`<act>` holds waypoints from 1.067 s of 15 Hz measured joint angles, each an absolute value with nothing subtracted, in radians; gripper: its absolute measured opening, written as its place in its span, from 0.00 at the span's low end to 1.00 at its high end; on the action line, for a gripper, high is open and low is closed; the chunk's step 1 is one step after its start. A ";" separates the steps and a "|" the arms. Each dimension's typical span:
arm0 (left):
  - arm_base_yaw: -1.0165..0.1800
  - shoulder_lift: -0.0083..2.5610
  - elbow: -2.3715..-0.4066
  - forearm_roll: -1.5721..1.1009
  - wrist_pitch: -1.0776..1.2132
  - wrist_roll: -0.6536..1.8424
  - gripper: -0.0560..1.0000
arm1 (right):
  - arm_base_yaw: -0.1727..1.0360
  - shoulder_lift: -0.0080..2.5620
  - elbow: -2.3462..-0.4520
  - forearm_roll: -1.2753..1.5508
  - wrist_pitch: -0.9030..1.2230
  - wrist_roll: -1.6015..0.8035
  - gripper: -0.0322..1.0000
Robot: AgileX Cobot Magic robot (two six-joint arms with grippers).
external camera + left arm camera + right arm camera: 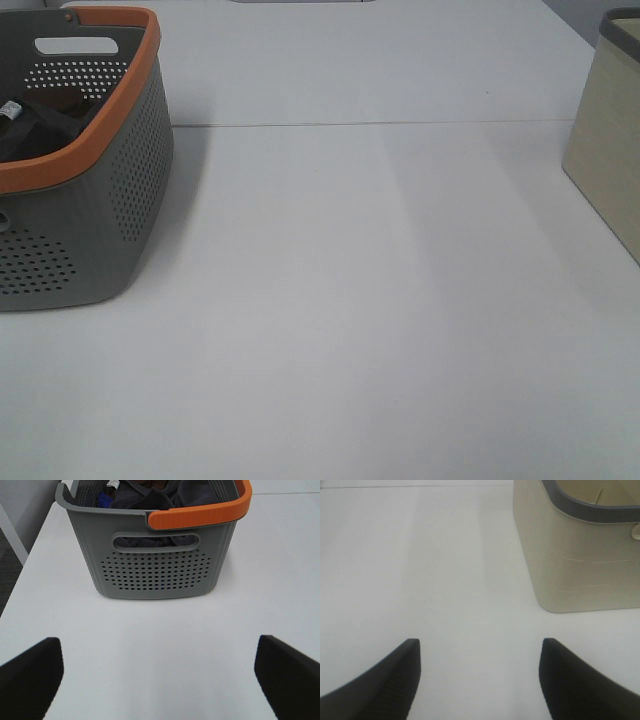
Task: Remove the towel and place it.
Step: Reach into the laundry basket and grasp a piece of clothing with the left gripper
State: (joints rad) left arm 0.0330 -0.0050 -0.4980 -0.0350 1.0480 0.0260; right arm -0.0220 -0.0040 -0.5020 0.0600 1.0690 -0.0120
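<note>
The towel (145, 497) is a dark navy-grey cloth bunched inside a grey perforated basket (155, 575) with an orange rim. From the high camera, the towel (35, 132) shows in the basket (120, 190) at the table's left, with a small white tag beside it. My left gripper (157, 650) hangs open and empty over bare table, short of the basket's handle side. Over on the right side, my right gripper (480, 647) is open and empty, close to a beige bin (570, 565). The high view shows neither gripper.
The beige bin (605, 150) with a dark rim stands at the table's right edge. A bit of bright blue cloth (103, 500) and a brown cloth (156, 484) also lie in the basket. The table's edge drops off beside the basket in the left wrist view.
</note>
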 joint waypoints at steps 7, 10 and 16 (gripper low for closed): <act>0.033 -0.005 -0.498 -0.035 1.048 0.026 0.98 | -0.022 -0.004 -0.502 0.060 1.069 -0.012 0.61; 0.033 -0.005 -0.498 -0.035 1.048 0.026 0.98 | -0.022 -0.004 -0.502 0.060 1.069 -0.012 0.61; 0.033 -0.005 -0.498 -0.012 1.048 0.027 0.98 | -0.022 -0.004 -0.502 0.060 1.069 -0.012 0.61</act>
